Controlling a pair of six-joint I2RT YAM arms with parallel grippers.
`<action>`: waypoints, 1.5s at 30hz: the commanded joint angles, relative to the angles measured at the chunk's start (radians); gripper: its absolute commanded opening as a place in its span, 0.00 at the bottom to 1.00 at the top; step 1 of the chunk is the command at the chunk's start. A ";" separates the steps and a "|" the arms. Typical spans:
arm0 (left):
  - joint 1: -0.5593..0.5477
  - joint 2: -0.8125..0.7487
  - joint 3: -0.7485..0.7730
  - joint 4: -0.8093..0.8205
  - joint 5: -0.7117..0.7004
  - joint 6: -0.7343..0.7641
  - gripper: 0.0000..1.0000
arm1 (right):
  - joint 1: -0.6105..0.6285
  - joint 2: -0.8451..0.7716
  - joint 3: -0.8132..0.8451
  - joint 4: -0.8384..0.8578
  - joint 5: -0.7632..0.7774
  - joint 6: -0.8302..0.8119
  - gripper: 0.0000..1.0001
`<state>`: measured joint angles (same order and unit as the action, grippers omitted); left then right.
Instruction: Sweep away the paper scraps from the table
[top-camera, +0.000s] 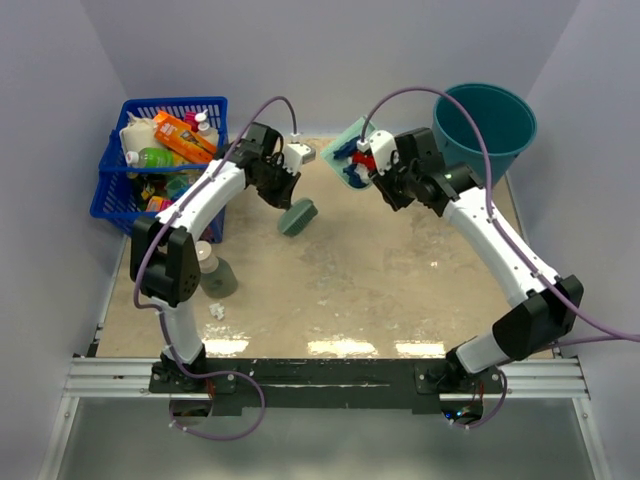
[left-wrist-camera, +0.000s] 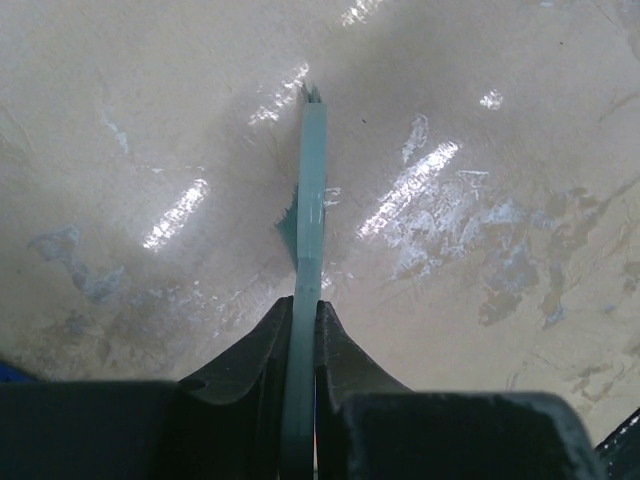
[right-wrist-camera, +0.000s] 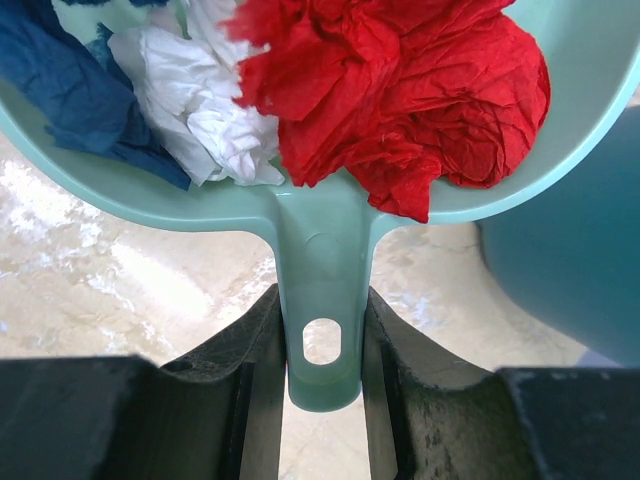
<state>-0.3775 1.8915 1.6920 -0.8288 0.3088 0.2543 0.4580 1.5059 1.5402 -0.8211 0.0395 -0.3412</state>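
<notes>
Under everything, the bench (top-camera: 400, 290): mottled sandy beige, glossy, streaked with glare, with a black rail along the near edge.

On the left arm (top-camera: 170, 270): rises from its base, folds at a dark elbow, then stretches forward and inward over the far-left bench. On the right arm (top-camera: 500, 250): mirrors that, elbow out to the right, white forearm running up-left toward the far centre.

In the far right corner, a teal bucket (top-camera: 490, 125) of smooth round plastic, mouth open upward. At the far left, a blue lattice basket (top-camera: 112, 190) crammed with bottles and packets, their labels too small to read.

At the right pincer (right-wrist-camera: 320, 300): pressed onto the flat handle of a pale teal dustpan (right-wrist-camera: 200, 205), beside its hanging hole, the pan aloft just beside the bucket.

At the left pincer (left-wrist-camera: 303, 330): clamped tight on the thin, edge-on handle of a teal brush (left-wrist-camera: 312, 180), head down over the bench. Cannot tell whether touching it.

Inside the pan, the paper scraps (right-wrist-camera: 400, 90): crumpled wads in red, white and navy, heaped against the back wall. Out on the bench near the left arm's base, one small white bit (top-camera: 216, 311).
</notes>
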 joint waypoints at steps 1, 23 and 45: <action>0.006 -0.042 -0.029 -0.007 0.084 -0.003 0.00 | -0.028 -0.079 0.055 0.027 0.063 -0.004 0.00; 0.002 -0.026 -0.011 -0.026 0.257 -0.020 0.00 | -0.409 -0.027 0.276 0.157 0.397 -0.025 0.00; -0.063 -0.040 -0.037 -0.032 0.266 -0.003 0.00 | -0.529 0.117 0.316 0.345 0.640 -0.610 0.00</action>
<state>-0.4267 1.8881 1.6527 -0.8574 0.5426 0.2462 -0.0727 1.6493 1.8839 -0.6182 0.6147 -0.7620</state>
